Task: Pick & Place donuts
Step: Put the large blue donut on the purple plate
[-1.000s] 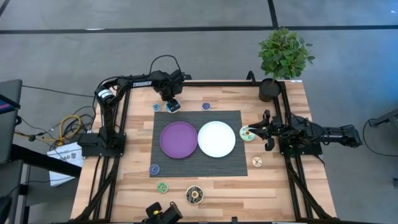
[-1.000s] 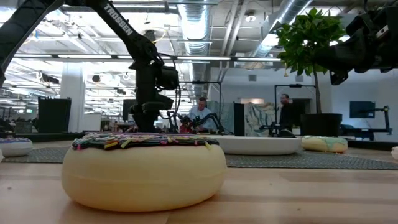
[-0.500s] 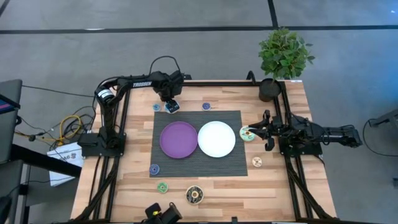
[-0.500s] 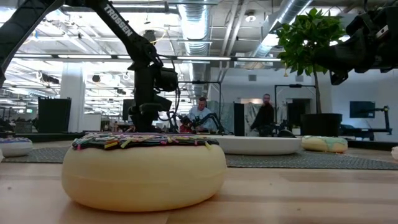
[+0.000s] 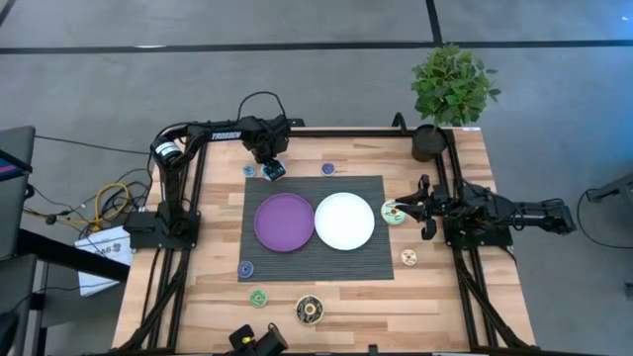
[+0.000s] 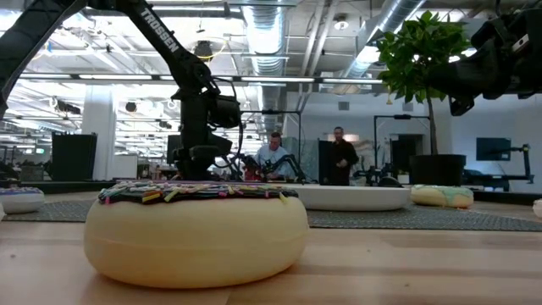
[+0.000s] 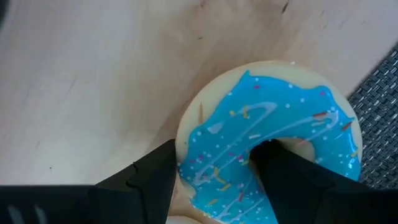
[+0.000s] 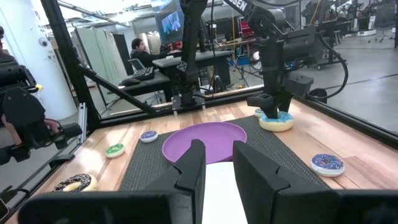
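Cyan icing faced up on the donut (image 7: pixel 267 143) at the far-left corner of the grey mat (image 5: pixel 315 265), where it lay flat, partly on the mat and partly on the bare wood of the table (image 5: pixel 435 297); a ring has no long axis to speak of. The left gripper (image 5: pixel 271 168) stood straight down over it, half open, one finger (image 7: pixel 152 180) on the outer rim and the other (image 7: pixel 292 180) in the hole, clamping one side of the ring. Just right of it on the wood lay a purple-blue donut (image 5: pixel 328 169), and a small cyan one (image 5: pixel 248 171) lay just left. The purple plate (image 5: pixel 285 222) and white plate (image 5: pixel 344 221) sat side by side on the mat, touching or nearly so, just near of the held donut with nothing between. The right gripper (image 5: pixel 401 210) hovered at the mat's right edge over a green donut (image 5: pixel 394 214); its fingers (image 8: pixel 189 168) stood a little apart and held nothing. A cream donut (image 5: pixel 408 258) lay near-right; a blue donut (image 5: pixel 245 268), a green one (image 5: pixel 258 298) and a dark brown one (image 5: pixel 310 311) lay along the near side. A potted plant (image 5: pixel 450 89) stood at the far-right corner.
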Available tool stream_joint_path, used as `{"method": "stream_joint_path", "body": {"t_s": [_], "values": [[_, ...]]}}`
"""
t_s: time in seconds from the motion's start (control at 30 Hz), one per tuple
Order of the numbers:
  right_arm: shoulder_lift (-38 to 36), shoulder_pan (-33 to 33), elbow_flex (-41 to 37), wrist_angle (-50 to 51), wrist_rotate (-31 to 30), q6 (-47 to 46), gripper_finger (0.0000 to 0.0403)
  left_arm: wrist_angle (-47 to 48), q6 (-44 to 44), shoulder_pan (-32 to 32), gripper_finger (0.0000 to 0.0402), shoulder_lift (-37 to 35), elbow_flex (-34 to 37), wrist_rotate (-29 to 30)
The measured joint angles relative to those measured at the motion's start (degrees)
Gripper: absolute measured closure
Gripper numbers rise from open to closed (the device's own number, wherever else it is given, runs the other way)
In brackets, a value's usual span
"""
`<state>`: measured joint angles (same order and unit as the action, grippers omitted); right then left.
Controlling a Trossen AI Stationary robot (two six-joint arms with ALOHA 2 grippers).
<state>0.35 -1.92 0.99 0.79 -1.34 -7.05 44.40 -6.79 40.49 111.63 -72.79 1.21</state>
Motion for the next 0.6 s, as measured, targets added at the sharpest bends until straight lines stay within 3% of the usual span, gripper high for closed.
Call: {"method": "stream_joint_path", "body": {"t_s": [0.6], "values": [[0.00, 0.01, 0.00, -0.01, 0.00, 0.00, 0.0330, -0.38, 1.37, 0.00, 0.0225, 0.00, 0.04, 0.04]]}}
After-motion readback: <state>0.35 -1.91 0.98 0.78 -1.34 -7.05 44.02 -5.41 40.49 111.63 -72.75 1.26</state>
